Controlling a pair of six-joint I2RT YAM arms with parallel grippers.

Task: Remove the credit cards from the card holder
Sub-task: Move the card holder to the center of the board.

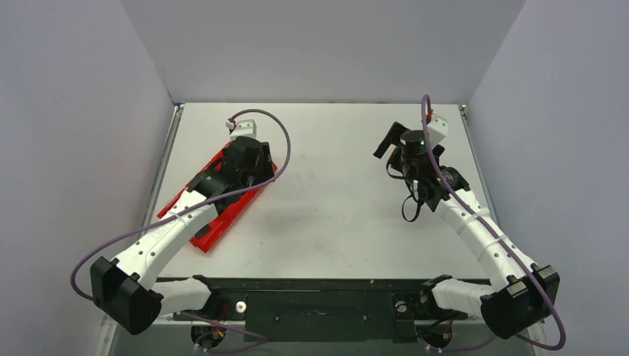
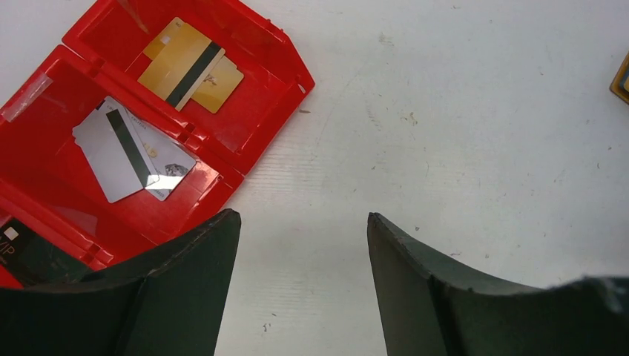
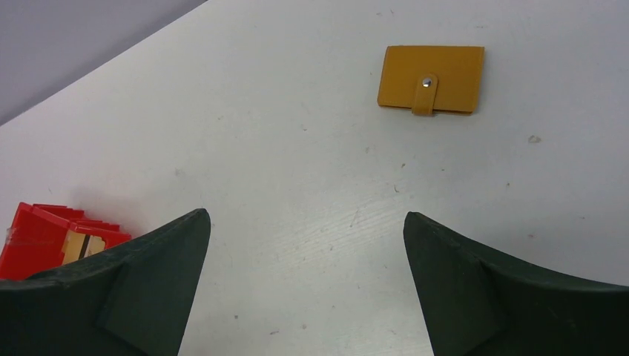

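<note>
The card holder (image 3: 430, 79) is a small tan wallet lying flat on the table, folded shut with its snap strap fastened. A sliver of it shows at the right edge of the left wrist view (image 2: 621, 78). In the top view it is hidden. No cards show in it. Two pale grey-white credit cards (image 2: 130, 152) with dark stripes lie in the middle compartment of the red tray (image 2: 245, 111). My left gripper (image 2: 304, 215) is open and empty beside the tray's edge. My right gripper (image 3: 306, 213) is open and empty, well short of the holder.
The long red tray (image 1: 222, 211) lies at the left under my left arm (image 1: 167, 233). It also holds gold cards (image 2: 189, 63) in one compartment and a black card (image 2: 22, 248) in another. My right arm (image 1: 475, 222) reaches over the right side.
</note>
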